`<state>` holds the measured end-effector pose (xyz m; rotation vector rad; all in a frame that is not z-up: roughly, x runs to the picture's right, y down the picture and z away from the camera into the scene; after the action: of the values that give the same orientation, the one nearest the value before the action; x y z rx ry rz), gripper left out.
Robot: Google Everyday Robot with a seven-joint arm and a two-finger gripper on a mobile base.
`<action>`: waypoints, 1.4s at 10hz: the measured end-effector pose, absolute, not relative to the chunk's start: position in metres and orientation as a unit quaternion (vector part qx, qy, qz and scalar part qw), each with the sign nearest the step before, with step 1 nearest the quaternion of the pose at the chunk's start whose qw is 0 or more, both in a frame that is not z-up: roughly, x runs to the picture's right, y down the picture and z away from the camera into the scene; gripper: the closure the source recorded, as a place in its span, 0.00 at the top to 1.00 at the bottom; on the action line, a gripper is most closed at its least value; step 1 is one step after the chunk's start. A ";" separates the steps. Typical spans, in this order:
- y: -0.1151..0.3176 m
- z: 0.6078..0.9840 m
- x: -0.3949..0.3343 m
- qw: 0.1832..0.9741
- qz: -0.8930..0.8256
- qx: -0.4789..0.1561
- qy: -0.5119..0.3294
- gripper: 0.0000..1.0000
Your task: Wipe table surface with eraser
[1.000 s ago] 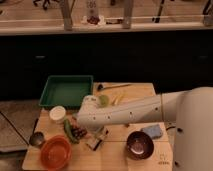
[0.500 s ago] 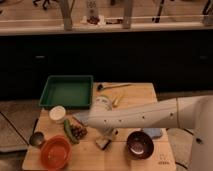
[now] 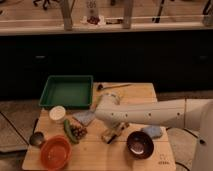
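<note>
Apparently the tool [image 3: 112,133] is at the eraser [image 3: 110,135] for wiping the table [image 3: 100,155], between the dark bowl [image 3: 140,144] and the orange bowl [image 3: 55,152]; its grip I cannot tell.

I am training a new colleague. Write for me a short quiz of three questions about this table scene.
1. True or false: the green tray sits at the table's far left.
2. Which bowl is nearest the gripper? A) orange bowl B) dark bowl
3. What can be seen right under the gripper, against the table surface?

Key: 1. True. 2. B. 3. The eraser, a small tan block; whether the gripper grips it cannot be told.
</note>
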<state>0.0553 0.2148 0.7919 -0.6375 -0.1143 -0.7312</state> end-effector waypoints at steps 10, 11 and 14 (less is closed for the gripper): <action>0.198 0.821 -0.026 0.842 -0.431 -0.313 -0.088 0.04; 0.204 0.819 -0.037 0.834 -0.446 -0.311 -0.095 0.04; 0.225 0.801 -0.048 0.818 -0.477 -0.302 -0.107 0.04</action>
<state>-0.0478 0.2254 0.8013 -0.6444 -0.2270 -1.0162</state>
